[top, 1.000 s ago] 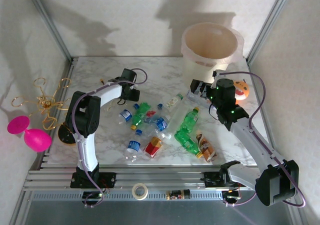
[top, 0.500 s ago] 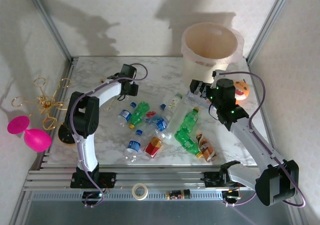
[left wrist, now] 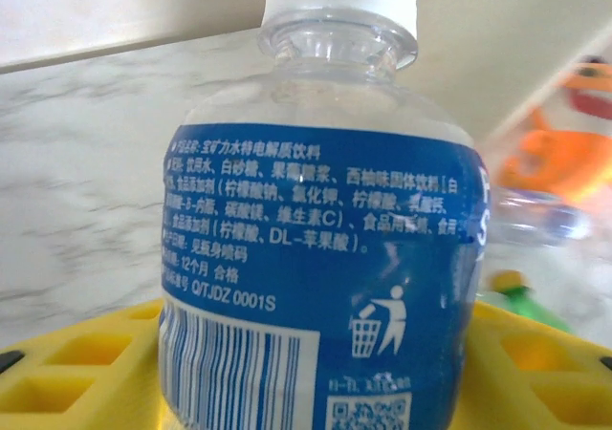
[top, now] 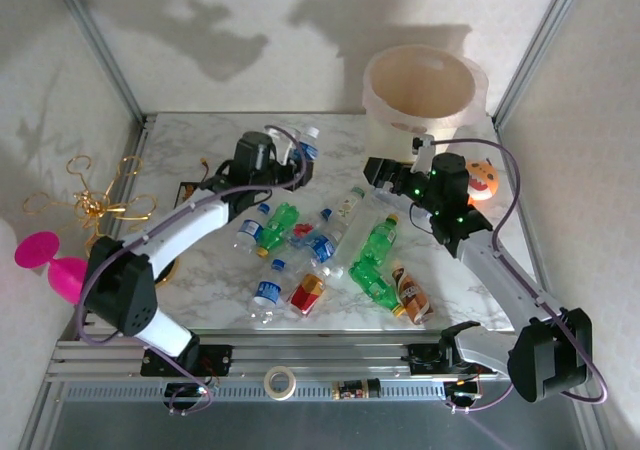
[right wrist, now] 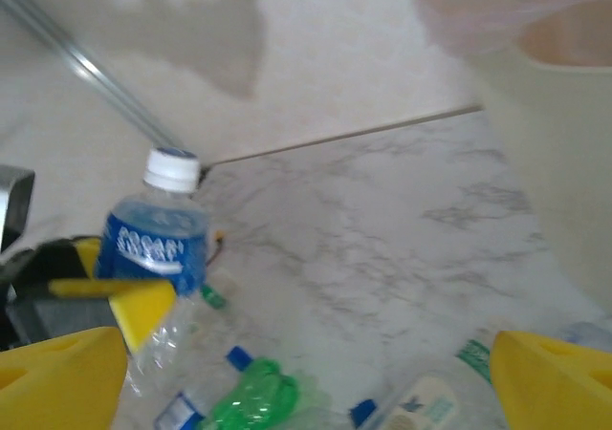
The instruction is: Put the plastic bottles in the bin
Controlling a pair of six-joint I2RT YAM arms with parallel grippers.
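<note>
Left claw [top: 293, 160] grasps blue-label bottle [top: 303, 142]; right claw [top: 383, 174] released near bin [top: 420, 135]; bottles [top: 378, 240] litter table [top: 200, 140].

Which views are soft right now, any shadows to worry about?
Left wrist: blue-label bottle sharp, orange toy behind it blurred. Right wrist: soft throughout, bin washed out. Top external: sharp, with broad arm shadows on the back wall.
</note>
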